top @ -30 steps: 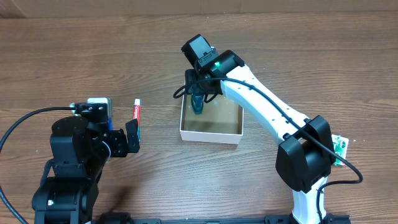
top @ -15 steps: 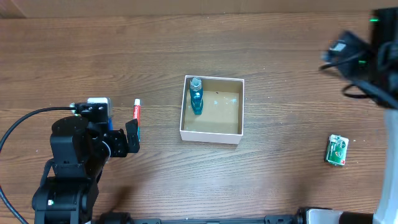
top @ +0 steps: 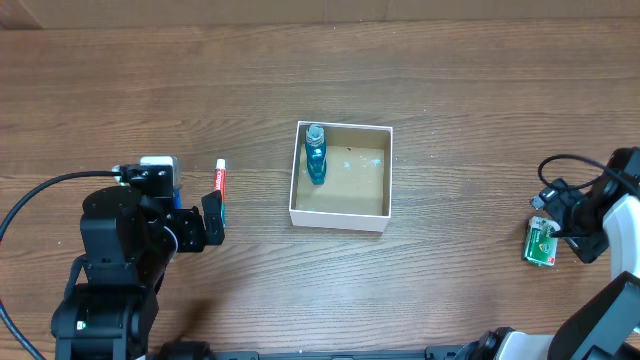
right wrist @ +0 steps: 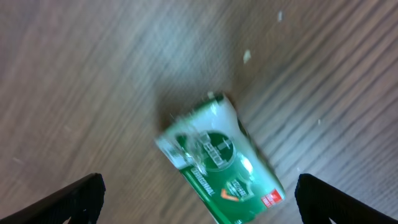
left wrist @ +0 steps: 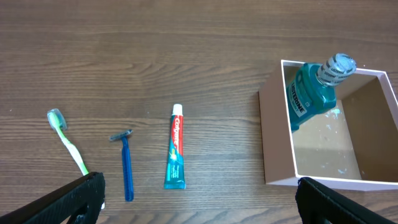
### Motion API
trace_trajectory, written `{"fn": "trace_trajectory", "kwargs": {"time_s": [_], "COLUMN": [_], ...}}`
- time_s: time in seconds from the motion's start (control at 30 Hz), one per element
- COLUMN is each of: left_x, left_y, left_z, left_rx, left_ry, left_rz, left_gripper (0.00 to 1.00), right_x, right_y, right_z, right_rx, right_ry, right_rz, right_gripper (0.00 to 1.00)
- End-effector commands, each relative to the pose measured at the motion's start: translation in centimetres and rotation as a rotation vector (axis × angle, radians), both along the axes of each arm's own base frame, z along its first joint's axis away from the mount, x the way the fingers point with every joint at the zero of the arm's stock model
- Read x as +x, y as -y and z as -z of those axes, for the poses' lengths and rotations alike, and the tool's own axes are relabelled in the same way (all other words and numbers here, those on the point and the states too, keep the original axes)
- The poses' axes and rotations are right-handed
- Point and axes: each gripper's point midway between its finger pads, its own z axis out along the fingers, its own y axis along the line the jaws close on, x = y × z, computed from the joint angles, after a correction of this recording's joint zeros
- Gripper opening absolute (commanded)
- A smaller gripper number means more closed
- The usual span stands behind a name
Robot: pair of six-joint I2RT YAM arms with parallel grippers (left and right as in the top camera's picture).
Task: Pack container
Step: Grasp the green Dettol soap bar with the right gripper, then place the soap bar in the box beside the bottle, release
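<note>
The container [top: 340, 217], a square box with white walls and a brown inside, stands mid-table. A teal mouthwash bottle [top: 316, 155] stands in its left side. The left wrist view shows the container [left wrist: 277, 143] and the bottle [left wrist: 311, 96] at right. A green packet [top: 541, 243] lies at far right. My right gripper [top: 562, 224] hovers open just over the packet [right wrist: 217, 158], which is between the fingers [right wrist: 199, 186]. My left gripper [top: 205, 222] is open and empty [left wrist: 199, 186], left of the container.
A toothpaste tube [top: 220, 185] lies left of the container. The left wrist view shows the tube [left wrist: 176, 149], a blue razor [left wrist: 126, 165] and a green toothbrush [left wrist: 69, 142] in a row on the wooden table; the left arm hides the last two from overhead.
My right arm left the mouthwash bottle in the container, swung away to the far right and came down over the green packet. The left arm has not moved.
</note>
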Motion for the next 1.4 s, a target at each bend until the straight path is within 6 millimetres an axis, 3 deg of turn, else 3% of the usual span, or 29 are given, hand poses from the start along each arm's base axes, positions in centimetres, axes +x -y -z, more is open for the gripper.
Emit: {"fn": "trace_trajectory", "kwargs": {"time_s": [0.0, 0.07, 0.33, 0.7, 0.87, 0.93, 1.0, 1.03, 1.13, 1.23, 1.3, 1.37], "left_x": [0.1, 0.1, 0.0, 0.0, 0.0, 0.0, 0.0, 0.0, 0.0, 0.0, 0.0, 0.0], "left_y": [0.2, 0.2, 0.2, 0.2, 0.2, 0.2, 0.2, 0.2, 0.2, 0.2, 0.2, 0.2], "left_z": [-1.2, -1.2, -1.0, -1.0, -1.0, -1.0, -1.0, -1.0, -1.1, -1.1, -1.1, -1.0], "left_rx": [-0.016, -0.016, -0.016, -0.016, -0.015, -0.015, -0.015, -0.015, -0.016, -0.015, -0.015, -0.015], "left_ry": [0.031, 0.031, 0.023, 0.023, 0.023, 0.023, 0.023, 0.023, 0.024, 0.024, 0.024, 0.023], "left_rz": [0.001, 0.002, 0.001, 0.001, 0.001, 0.001, 0.001, 0.001, 0.001, 0.002, 0.002, 0.001], "left_gripper": [1.0, 1.0, 1.0, 1.0, 1.0, 1.0, 1.0, 1.0, 1.0, 1.0, 1.0, 1.0], "right_x": [-0.4, -0.8, -1.6, -1.6, -1.2, -0.6, 0.9, 1.7, 4.3, 7.4, 9.3, 10.6], "right_y": [-0.3, -0.6, -1.1, -1.2, -1.2, -1.2, -1.2, -1.2, -1.5, -2.9, -5.4, -9.8], "right_z": [1.8, 3.6, 7.1, 7.0, 6.9, 6.6, 5.4, 4.5, 1.0, -5.0, -9.7, -15.2], "right_rx": [-0.003, 0.017, 0.087, 0.089, 0.092, 0.103, 0.124, 0.133, 0.145, 0.091, 0.05, 0.007], "right_ry": [0.003, -0.029, -0.12, -0.122, -0.107, -0.082, -0.033, -0.008, 0.061, 0.149, 0.23, 0.347], "right_rz": [-0.068, -0.086, -0.086, -0.085, -0.086, -0.085, -0.092, -0.097, -0.122, -0.204, -0.299, -0.434], "right_gripper": [1.0, 1.0, 1.0, 0.49, 0.48, 0.41, 0.21, 0.04, 0.04, 0.04, 0.04, 0.04]}}
